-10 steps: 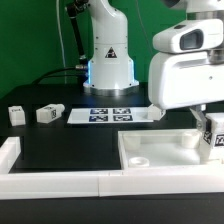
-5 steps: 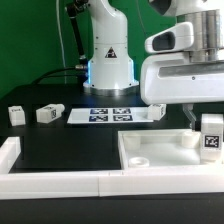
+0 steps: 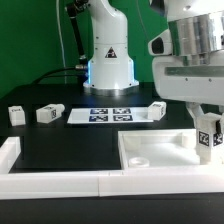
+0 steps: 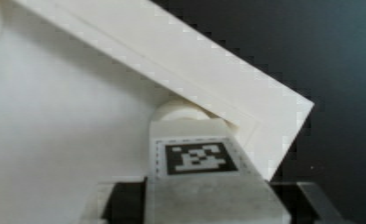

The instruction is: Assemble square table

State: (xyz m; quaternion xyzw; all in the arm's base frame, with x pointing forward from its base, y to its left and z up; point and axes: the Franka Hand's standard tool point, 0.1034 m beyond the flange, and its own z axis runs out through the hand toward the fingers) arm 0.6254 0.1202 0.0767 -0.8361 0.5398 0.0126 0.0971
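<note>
- Exterior view: the gripper point(image 3: 207, 122) hangs over the near corner of the table top point(image 3: 150, 152) on the exterior view's right. It pinches the held leg point(image 3: 208, 143) upright, tag toward the camera.
- Wrist view: the held leg point(image 4: 198, 150) sits between two dark fingers point(image 4: 123, 200), its rounded lower end at the inner angle of the raised rim point(image 4: 233, 85). Whether that end touches the floor of the top cannot be told.
- Other parts: the table top lies just behind the front border bar point(image 3: 60, 182). A second leg point(image 3: 14, 114) and a third leg point(image 3: 50, 113) lie at the exterior view's left, and a fourth leg point(image 3: 158, 109) lies at the end of the marker board point(image 3: 105, 115).
- Risk, seating: the socket for the leg is hidden beneath it in both views. If the end is off-centre, it will likely catch on the rim wall or enter askew and jam.
- Risk, shifting: downward pressure applied off-centre could push or tip the table top, since nothing visible clamps it.
- Risk, slip: resistance at the corner could twist the leg within the pinch and spoil its alignment.
- Edges: the rim closes in on two sides of the leg, so the fingers have little sideways margin there.
- Open room: free movement lies upward and toward the middle of the table top.
</note>
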